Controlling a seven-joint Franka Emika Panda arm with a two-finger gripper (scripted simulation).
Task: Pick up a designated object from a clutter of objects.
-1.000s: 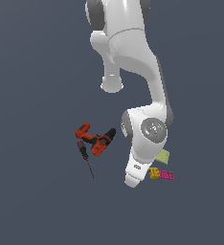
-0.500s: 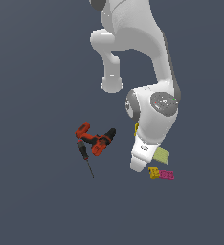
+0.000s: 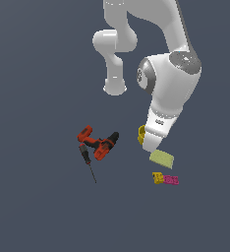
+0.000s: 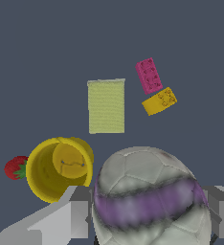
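Observation:
The whitish-grey ball [image 4: 147, 191] with a purple band fills the near part of the wrist view. My gripper [image 4: 150, 214] is shut on it, with a grey finger [image 4: 80, 210] pressed against one side and the other finger [image 4: 220, 210] against the opposite side. Beyond the ball lie the yellow cup [image 4: 56, 170], the pale green sponge [image 4: 106, 105], and the pink block [image 4: 149, 75] and yellow block [image 4: 160, 101]. In the exterior view the white hand [image 3: 156, 130] hangs above the sponge [image 3: 162, 158] and hides both ball and fingers.
A red-and-black drill [image 3: 100, 142] and a thin screwdriver [image 3: 90, 166] lie to the exterior view's left of the hand. The yellow cup [image 3: 141, 134] peeks out beside the hand. Yellow [image 3: 158, 177] and pink [image 3: 171, 180] blocks sit past the sponge. A strawberry [image 4: 16, 167] touches the cup.
The arm has risen steadily, lifting the hand away from the floor. The sponge and the cup's edge now show from under the hand.

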